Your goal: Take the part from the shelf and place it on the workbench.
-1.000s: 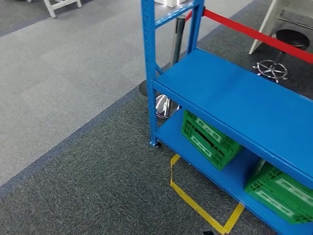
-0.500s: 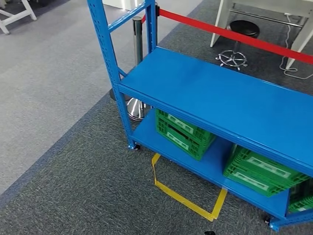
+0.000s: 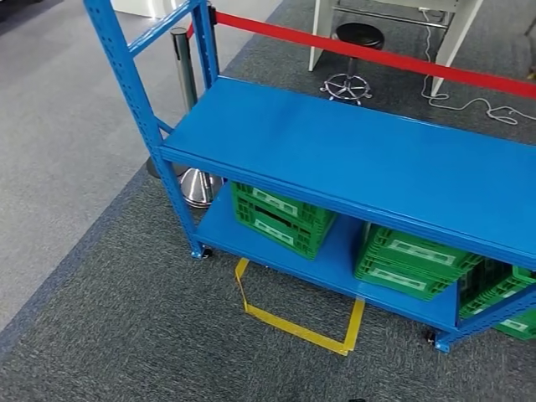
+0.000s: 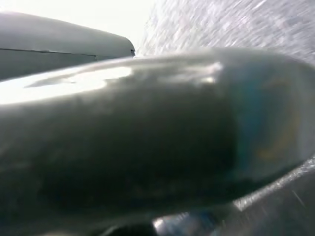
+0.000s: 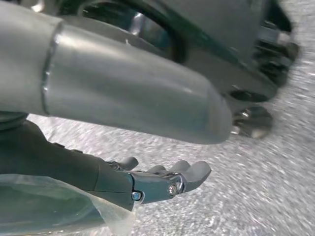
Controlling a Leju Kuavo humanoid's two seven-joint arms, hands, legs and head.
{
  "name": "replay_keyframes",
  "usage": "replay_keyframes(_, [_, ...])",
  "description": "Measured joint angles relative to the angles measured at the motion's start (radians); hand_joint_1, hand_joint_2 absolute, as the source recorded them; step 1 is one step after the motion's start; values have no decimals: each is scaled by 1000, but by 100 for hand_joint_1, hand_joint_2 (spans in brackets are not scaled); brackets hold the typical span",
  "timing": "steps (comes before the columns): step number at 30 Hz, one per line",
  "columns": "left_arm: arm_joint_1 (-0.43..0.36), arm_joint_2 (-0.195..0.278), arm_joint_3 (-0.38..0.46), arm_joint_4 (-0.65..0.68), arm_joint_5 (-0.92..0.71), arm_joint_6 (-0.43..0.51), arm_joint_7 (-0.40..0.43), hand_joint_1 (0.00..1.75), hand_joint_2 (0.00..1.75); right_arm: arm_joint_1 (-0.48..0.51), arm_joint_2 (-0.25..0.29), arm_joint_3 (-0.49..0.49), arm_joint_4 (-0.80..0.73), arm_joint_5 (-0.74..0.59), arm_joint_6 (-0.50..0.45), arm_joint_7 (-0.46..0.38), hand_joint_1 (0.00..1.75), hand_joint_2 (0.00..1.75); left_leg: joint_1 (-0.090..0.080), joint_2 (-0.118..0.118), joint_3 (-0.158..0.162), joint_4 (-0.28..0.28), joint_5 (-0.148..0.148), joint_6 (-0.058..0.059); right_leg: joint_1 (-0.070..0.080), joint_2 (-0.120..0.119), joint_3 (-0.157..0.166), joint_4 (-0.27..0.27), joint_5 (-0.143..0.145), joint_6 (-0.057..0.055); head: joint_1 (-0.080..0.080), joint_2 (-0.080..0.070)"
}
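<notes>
Fronting the blue shelf (image 3: 354, 159) edge, open carpet (image 3: 126, 335); right hand (image 5: 159, 179) empty.

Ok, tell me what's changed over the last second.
The head view has swung right, so the whole picture slid left: more of the blue shelf shows now, with a third green crate at its right end and the yellow floor tape in fuller view. That is the camera moving, not the things. Crates and shelf sit as before; nothing was taken hold of.

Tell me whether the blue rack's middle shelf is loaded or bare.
Bare: the middle shelf shows only flat blue surface. Green crates sit on the shelf beneath.
</notes>
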Motion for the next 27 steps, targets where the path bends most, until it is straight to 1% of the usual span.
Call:
replay_keyframes(1, [0, 0, -11, 0, -7, 3, -1, 0, 0, -1, 0, -1, 0, 0, -3, -6, 0, 0, -2, 10, 0, 3, -1, -5, 3, 3, 2, -6, -3, -7, 0, 0])
replay_keyframes(2, [-1, 0, -20, 0, -9, 6, -2, 0, 0, 1, 0, -1, 0, 1, -8, -15, 0, 0, -1, 19, 2, 4, -1, -9, 2, 15, 0, -5, 0, -15, -1, 0])
replay_keyframes(3, [-2, 0, -26, 0, -8, 10, -3, 0, 0, 5, 0, -2, 0, 4, -13, -24, 0, 0, 1, 17, 3, 7, -5, -14, 1, 24, -2, -5, 2, -21, -2, 0])
replay_keyframes(4, [-3, 0, -30, 0, -5, 14, -3, 0, 0, 7, 0, -2, 0, 8, -19, -33, 0, 0, 4, 0, 0, 18, -16, -19, 0, 34, -3, -5, 5, -26, -3, 0])
replay_keyframes(5, [-2, 0, -32, 0, -2, 18, -3, 0, 0, 8, 0, -2, 0, 11, -23, -40, 0, 0, 7, -25, -11, 47, -39, -25, -1, 43, -4, -6, 7, -32, -4, 0])
replay_keyframes(6, [-1, 1, -33, 0, 2, 20, -3, 0, 0, 8, 0, -3, 0, 13, -26, -44, 0, 0, 10, -55, -31, 96, -70, -29, -3, 54, -5, -7, 10, -37, -6, 0])
replay_keyframes(7, [1, 1, -34, 0, 6, 22, -3, 0, 0, 6, 0, -3, 0, 14, -27, -46, 0, 0, 11, -77, -58, 160, -103, -31, -2, 65, -7, -6, 11, -41, -7, 0])
replay_keyframes(8, [4, 1, -35, 0, 9, 22, -3, 0, 0, 5, 0, -3, 0, 14, -28, -47, 0, 0, 11, -86, -87, 227, -131, -32, -2, 77, -8, -6, 12, -44, -7, 0])
replay_keyframes(9, [6, 1, -37, 0, 11, 20, -3, 0, 0, 4, 0, -3, 0, 16, -28, -48, 0, 0, 11, -89, -108, 272, -142, -32, -1, 88, -9, -6, 13, -46, -8, 0])
replay_keyframes(10, [7, 1, -38, 0, 13, 16, -3, 0, 0, 5, 0, -3, 0, 19, -28, -48, 0, 0, 11, -90, -115, 285, -135, -30, 0, 98, -9, -6, 14, -46, -8, 0])
replay_keyframes(11, [7, 1, -40, 0, 13, 10, -3, 0, 0, 6, 0, -3, 0, 24, -28, -52, 0, 0, 11, -91, -104, 259, -108, -27, 1, 106, -7, -6, 14, -46, -9, 0])
replay_keyframes(12, [6, 1, -41, 0, 11, 4, -3, 0, 0, 8, 0, -3, 0, 31, -28, -57, 0, 0, 11, -93, -79, 200, -69, -23, 1, 113, -6, -6, 14, -46, -9, 0])
replay_keyframes(13, [4, 1, -44, 0, 10, 0, -2, 0, 0, 9, 0, -2, 0, 39, -28, -65, 0, 0, 11, -100, -50, 130, -36, -18, 1, 117, -5, -6, 14, -45, -9, 0])
replay_keyframes(14, [3, 0, -46, 0, 11, -2, -1, 0, 0, 9, 0, 0, 0, 47, -28, -75, 0, 0, 11, -108, -24, 69, -13, -13, 3, 121, -6, -4, 14, -43, -8, 0])
replay_keyframes(15, [2, -1, -47, 0, 12, -2, 0, 0, 0, 9, 0, 2, 0, 54, -28, -83, 0, 0, 9, -115, -10, 30, -3, -10, 3, 124, -9, -4, 15, -38, -8, 0])
replay_keyframes(16, [1, -2, -47, 0, 14, -4, 2, 0, 0, 8, 0, 4, 0, 58, -28, -91, 0, 0, 8, -121, -5, 14, -3, -8, 3, 126, -12, -3, 17, -32, -8, 0])
replay_keyframes(17, [1, -3, -47, 0, 17, -7, 3, 0, 0, 8, 0, 6, 0, 60, -28, -96, 0, 0, 6, -121, -7, 10, -2, -6, 3, 127, -15, -4, 19, -25, -7, 0])
replay_keyframes(18, [2, -3, -47, 0, 17, -10, 4, 0, 0, 9, 0, 8, 0, 60, -28, -99, 0, 0, 7, -119, -8, 7, 2, -1, 2, 127, -19, -5, 19, -19, -7, 0])
replay_keyframes(19, [2, -4, -48, 0, 18, -13, 4, 0, 0, 10, 0, 9, 0, 60, -27, -100, 0, 0, 9, -116, -8, 3, 6, 5, 1, 121, -24, 2, 12, -13, -7, 0])
replay_keyframes(20, [2, -4, -48, 0, 17, -15, 5, 0, 0, 11, 0, 10, 0, 60, -27, -101, 0, 0, 11, -113, -9, -2, 10, 11, 2, 112, -37, 24, -5, -9, -5, 0])
replay_keyframes(21, [2, -5, -48, 0, 15, -15, 5, 0, 0, 10, 0, 12, 0, 60, -25, -102, 0, 0, 13, -109, -10, -6, 13, 16, 2, 101, -58, 67, -32, -6, -3, 0])
replay_keyframes(22, [2, -6, -49, 0, 12, -16, 7, 0, 0, 10, 0, 12, 0, 61, -24, -102, 0, 0, 12, -105, -11, -6, 14, 18, 2, 91, -86, 129, -67, -4, -2, 0])
replay_keyframes(23, [3, -6, -50, 0, 8, -15, 9, 0, 0, 9, 0, 12, 0, 61, -21, -101, 0, 0, 12, -100, -13, -5, 14, 19, 2, 85, -116, 196, -98, -1, -1, 0])
replay_keyframes(24, [4, -6, -52, 0, 6, -15, 12, 0, 0, 10, 0, 12, 0, 63, -19, -100, 0, 0, 11, -95, -14, -5, 14, 19, 2, 82, -138, 247, -116, 1, -1, 0])
replay_keyframes(25, [4, -5, -54, 0, 4, -14, 14, 0, 0, 11, 0, 12, 0, 65, -16, -98, 0, 0, 11, -91, -15, -5, 14, 19, 1, 81, -145, 268, -116, 3, -1, 0])
replay_keyframes(26, [4, -5, -55, 0, 4, -14, 16, 0, 0, 12, 0, 12, 0, 67, -14, -96, 0, 0, 11, -89, -14, -5, 14, 18, 1, 79, -132, 250, -97, 4, -1, 0])
replay_keyframes(27, [4, -5, -56, 0, 4, -13, 17, 0, 0, 13, 0, 13, 0, 69, -13, -95, 0, 0, 12, -87, -14, -4, 14, 17, 0, 76, -101, 195, -65, 4, -1, 0])
